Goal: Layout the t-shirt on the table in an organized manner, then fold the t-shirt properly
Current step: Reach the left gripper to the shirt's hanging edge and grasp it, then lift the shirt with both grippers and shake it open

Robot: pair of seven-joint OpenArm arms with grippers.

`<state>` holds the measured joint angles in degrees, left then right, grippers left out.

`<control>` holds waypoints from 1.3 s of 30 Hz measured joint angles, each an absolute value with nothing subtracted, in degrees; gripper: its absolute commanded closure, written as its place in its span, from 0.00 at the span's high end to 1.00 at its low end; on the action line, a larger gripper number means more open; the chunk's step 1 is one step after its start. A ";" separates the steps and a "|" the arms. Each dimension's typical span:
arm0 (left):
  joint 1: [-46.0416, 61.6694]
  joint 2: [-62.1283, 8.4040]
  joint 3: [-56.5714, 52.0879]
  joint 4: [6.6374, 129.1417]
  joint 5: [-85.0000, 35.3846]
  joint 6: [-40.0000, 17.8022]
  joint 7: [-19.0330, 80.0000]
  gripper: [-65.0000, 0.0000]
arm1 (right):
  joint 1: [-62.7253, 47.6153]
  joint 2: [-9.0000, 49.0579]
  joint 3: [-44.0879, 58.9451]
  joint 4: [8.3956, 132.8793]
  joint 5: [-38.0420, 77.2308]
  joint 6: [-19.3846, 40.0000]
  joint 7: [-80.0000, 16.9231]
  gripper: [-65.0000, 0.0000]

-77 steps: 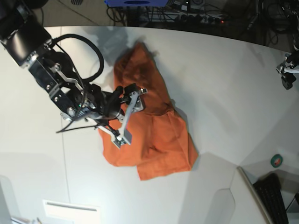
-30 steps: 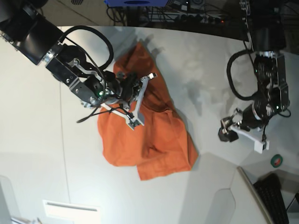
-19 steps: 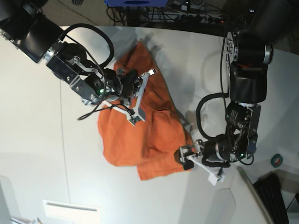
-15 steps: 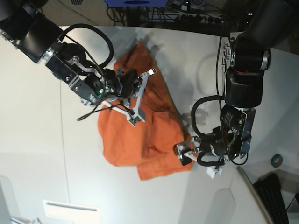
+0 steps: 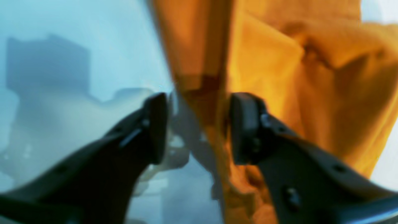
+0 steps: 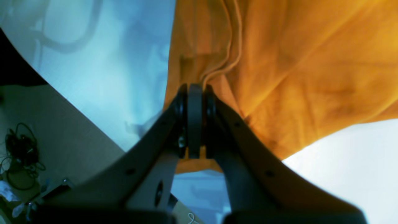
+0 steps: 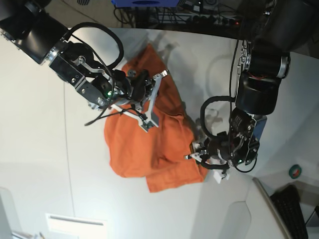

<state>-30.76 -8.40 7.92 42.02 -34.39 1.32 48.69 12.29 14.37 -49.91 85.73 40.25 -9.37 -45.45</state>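
Note:
The orange t-shirt (image 7: 149, 149) lies crumpled mid-table (image 7: 50, 149), its upper part bunched. My right gripper (image 7: 145, 94), on the arm at the base view's left, is shut on a fold near the shirt's top. The right wrist view shows its fingertips (image 6: 194, 93) pressed together at a hem of the cloth (image 6: 295, 77). My left gripper (image 7: 195, 153) sits low at the shirt's lower right edge. In the left wrist view its jaws (image 5: 199, 124) stand apart, with the cloth's edge (image 5: 264, 62) running between them close to the right finger (image 5: 245, 127).
A green tape roll (image 7: 295, 172) and a dark keyboard (image 7: 294, 209) lie on the table at the right front. Cables and gear (image 7: 199, 15) line the back edge. A white rectangular plate (image 7: 75, 221) sits at the front left.
The left arm swung in from the right and came down at the shirt's lower right edge, its jaws narrowing around the cloth. The right gripper closed on the cloth and shifted slightly down and sideways.

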 measured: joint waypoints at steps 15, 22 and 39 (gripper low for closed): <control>-31.33 -9.21 12.23 55.22 -35.05 4.78 49.74 0.00 | 14.37 16.58 -42.37 85.84 40.21 -9.32 -45.78 0.00; -44.73 -4.80 17.12 56.25 -34.57 8.60 49.01 0.00 | 26.87 21.15 -34.02 85.80 40.47 -9.17 -46.26 0.00; -43.94 1.30 17.39 78.98 -34.68 9.23 60.01 0.00 | 24.45 35.90 -17.02 108.25 40.40 -9.47 -46.89 0.00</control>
